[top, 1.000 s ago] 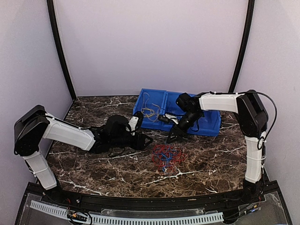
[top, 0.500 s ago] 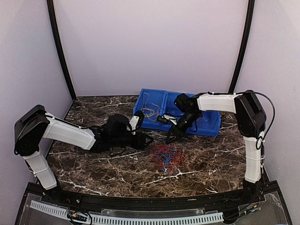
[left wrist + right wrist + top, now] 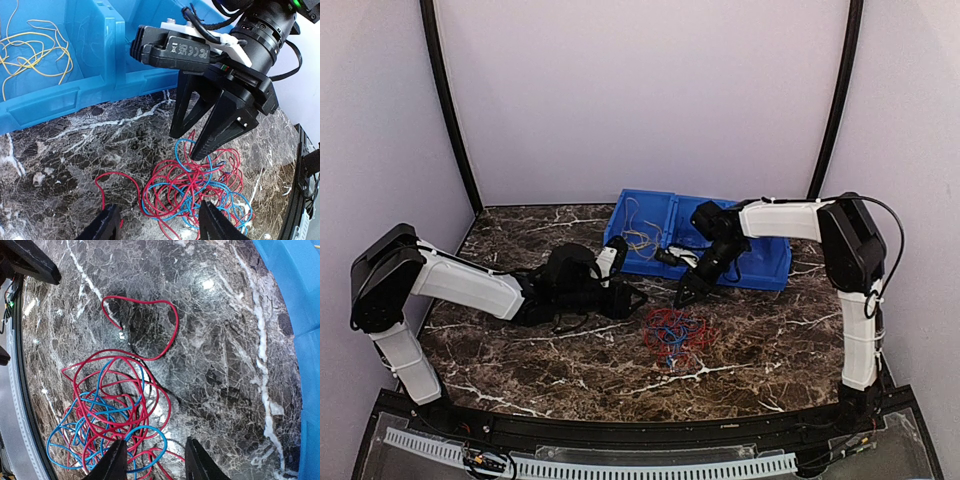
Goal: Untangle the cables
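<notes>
Two robot arms: a left arm [image 3: 470, 285] and a right arm [image 3: 790, 218]. Two end effectors: a left end effector [image 3: 162, 225] and a right end effector [image 3: 186, 145]. One blue bin [image 3: 770, 272] with two compartments. One tangle of red and blue cables [image 3: 675, 333] on the tabletop [image 3: 520, 350]. One loose bunch of yellow cables [image 3: 35, 55] in the bin. The strands are too interlaced to count singly.

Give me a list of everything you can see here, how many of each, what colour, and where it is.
Tangled cables: one bunch, red and blue, on the table in front of the bin.
Loose cables: a few, yellow, in the bin's left compartment.
Bin: one, blue, two compartments, toward the back of the table.
Table: one, dark marble with white veins.
Slotted strip: one, white, along the near edge.
Left arm: one, white and black, reaching in low from the left.
Right arm: one, white and black, reaching in over the bin.
Left gripper: one, black, open, beside the bunch.
Right gripper: one, black, open, tips at the bunch's far edge.
</notes>
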Motion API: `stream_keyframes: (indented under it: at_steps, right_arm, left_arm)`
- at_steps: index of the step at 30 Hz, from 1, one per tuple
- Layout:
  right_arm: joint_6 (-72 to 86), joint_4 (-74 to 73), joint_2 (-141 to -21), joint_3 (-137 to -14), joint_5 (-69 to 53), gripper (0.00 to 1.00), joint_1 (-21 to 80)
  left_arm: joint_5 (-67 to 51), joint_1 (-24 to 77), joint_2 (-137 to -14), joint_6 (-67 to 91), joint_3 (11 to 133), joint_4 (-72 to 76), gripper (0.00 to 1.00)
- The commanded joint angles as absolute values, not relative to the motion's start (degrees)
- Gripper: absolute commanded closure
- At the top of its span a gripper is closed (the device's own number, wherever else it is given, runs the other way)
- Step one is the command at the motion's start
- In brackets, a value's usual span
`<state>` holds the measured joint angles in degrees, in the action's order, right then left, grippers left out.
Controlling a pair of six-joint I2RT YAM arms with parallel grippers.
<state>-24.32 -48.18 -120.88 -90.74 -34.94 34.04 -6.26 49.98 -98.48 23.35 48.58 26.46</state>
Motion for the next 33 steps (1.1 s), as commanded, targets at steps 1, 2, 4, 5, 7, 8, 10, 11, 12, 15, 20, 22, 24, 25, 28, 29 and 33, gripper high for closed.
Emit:
stream_keyframes:
  at_steps: [1,2,4,5,7,8,10,11,12,15,20,22,24,25,28,29,33]
  right_arm:
    - [-24.06,-48.88,-122.16,-91.80,-37.08,0.63,34.71]
    - [-24.24,-49.28,-122.18,-92.05,-38.08,0.65,34.72]
    - [-24.59,-49.77,-122.28,-92.59,-40.07,0.72,34.67]
    - [-24.82,-50.03,-122.26,-92.88,-40.85,0.79,34.71]
    - [-25.32,-50.22,-121.88,-93.24,-41.33,0.89,34.80]
    - [-25.46,-50.08,-121.32,-93.17,-41.27,0.92,34.80]
    - [-26.00,-49.77,-119.43,-92.89,-41.35,0.98,34.87]
    - [-26.39,-49.55,-118.34,-92.68,-41.42,0.99,34.89]
    - [-27.24,-49.31,-117.12,-92.41,-41.93,1.00,34.87]
    - [-29.06,-48.90,-113.55,-91.63,-44.61,1.00,34.85]
    - [-30.70,-49.66,-110.42,-91.87,-48.68,1.00,34.89]
    - [-31.33,-50.16,-109.65,-92.14,-49.10,1.00,34.89]
    - [-31.55,-50.52,-108.77,-92.72,-49.03,1.00,34.89]
    - [-31.63,-50.69,-108.40,-93.11,-49.04,1.00,34.89]
    - [-32.01,-50.90,-106.84,-93.88,-49.86,1.00,34.93]
    - [-32.05,-50.82,-106.42,-94.13,-50.15,1.00,34.97]
    - [-32.59,-51.08,-105.17,-95.57,-51.55,1.00,35.19]
  left_arm:
    - [-6.77,49.74,-97.65,22.41,49.53,26.12,0.44]
    - [-6.70,49.70,-97.65,22.30,49.60,26.11,0.44]
    - [-6.73,49.71,-97.69,22.10,49.77,26.10,0.44]
    - [-6.76,49.68,-97.71,22.04,49.80,26.08,0.44]
    - [-6.59,49.72,-97.80,21.96,49.83,26.10,0.44]
    - [-6.55,49.67,-97.85,21.97,49.83,26.10,0.44]
    - [-6.85,49.69,-97.90,21.81,49.55,27.17,0.44]
    - [-7.69,49.72,-97.82,21.80,49.30,28.09,0.44]
    - [-8.33,49.74,-97.73,21.80,48.58,30.29,0.44]
    - [-10.73,49.85,-97.04,21.86,46.40,35.62,0.43]
    - [-12.53,49.91,-96.56,21.29,45.24,40.19,0.40]
    - [-13.32,50.15,-95.94,20.57,44.70,42.29,0.40]
    - [-13.08,50.71,-95.03,19.57,44.20,43.93,0.39]
    - [-13.05,50.95,-94.89,18.93,44.60,43.94,0.39]
    - [-12.83,51.43,-94.24,17.10,45.72,42.62,0.39]
    - [-12.74,51.79,-94.14,16.03,45.73,43.35,0.38]
    - [-12.27,52.83,-94.42,13.87,46.15,46.30,0.38]
